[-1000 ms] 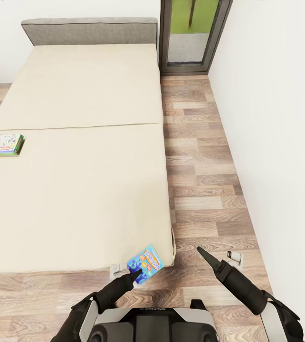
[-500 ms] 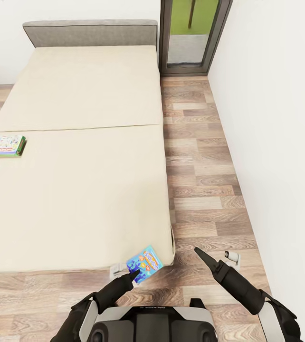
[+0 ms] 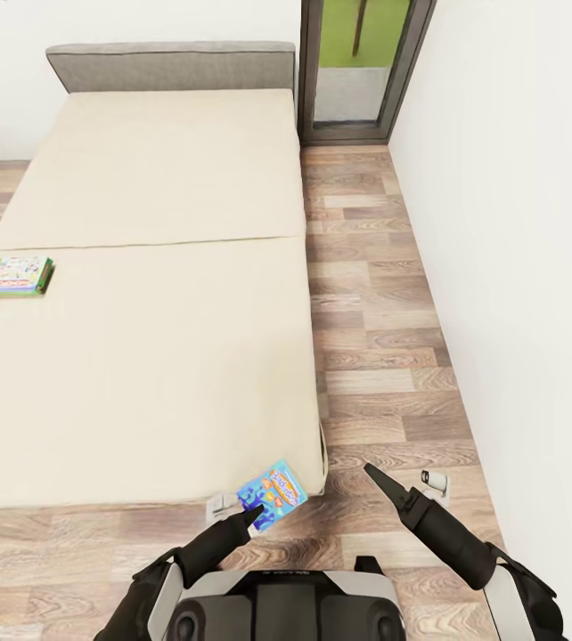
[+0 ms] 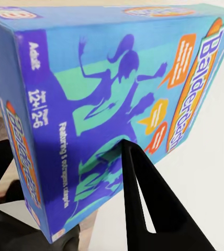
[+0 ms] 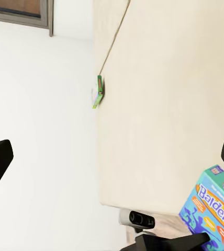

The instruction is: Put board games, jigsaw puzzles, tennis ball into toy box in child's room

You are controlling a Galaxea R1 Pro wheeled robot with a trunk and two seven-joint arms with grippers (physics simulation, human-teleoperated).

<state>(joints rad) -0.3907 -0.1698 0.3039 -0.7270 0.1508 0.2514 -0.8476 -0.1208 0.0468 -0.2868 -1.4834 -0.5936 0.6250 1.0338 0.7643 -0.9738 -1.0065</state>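
Since a second earlier the whole head view had slid a little: the bed [image 3: 143, 294] and the green box [image 3: 13, 276] sat slightly lower and further right in frame, so the camera had moved, not the things. My arms kept their pose against the bed's near corner.

My left gripper [image 3: 255, 511] held the blue box [image 3: 273, 494] just off the bed's near corner, above the wood floor [image 3: 384, 338]; in the left wrist view one dark finger [image 4: 143, 198] lay across its printed face, jaws closed on it. The lettering read "Balderdash" [image 4: 196, 89], with "Adult" and "12+ 2-6" on the side panel.

The green box lay flat near the bed's far left edge; its print was too small for me to read.

My right gripper [image 3: 373, 473] hung over the floor beside the bed's corner, jaws spread wide in its wrist view, holding nothing.
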